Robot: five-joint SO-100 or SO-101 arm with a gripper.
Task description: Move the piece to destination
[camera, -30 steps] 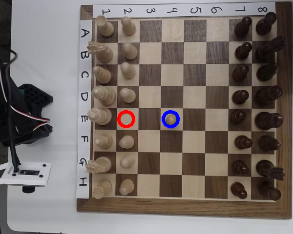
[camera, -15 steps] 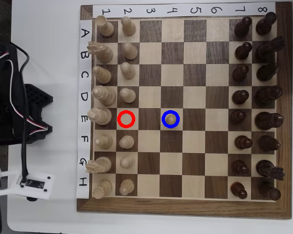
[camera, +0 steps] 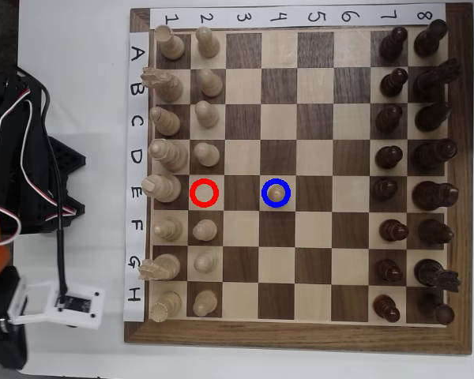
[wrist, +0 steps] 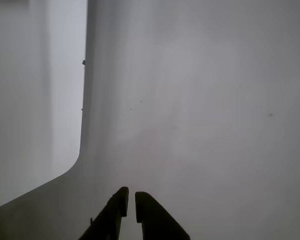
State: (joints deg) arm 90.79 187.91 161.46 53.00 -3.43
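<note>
Pawn on ringed square, arm off the board.
The small pale beige wooden pawn (camera: 277,190) stands inside the blue-ringed pale square (camera: 276,204). The hand (wrist: 129,204), fingers nearly pressed together and empty, hangs at the white desk's corner, well apart from it.

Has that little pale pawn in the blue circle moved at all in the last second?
No. In the overhead view the pawn sits inside the blue ring on row E, column 4, just as before; only the arm beside the board shifted.

A white table (camera: 79,79) under even, soft light surrounds the board in the overhead view. In the wrist view its rounded corner (wrist: 79,160) shows at left, darker grey floor (wrist: 35,100) beyond.
</note>
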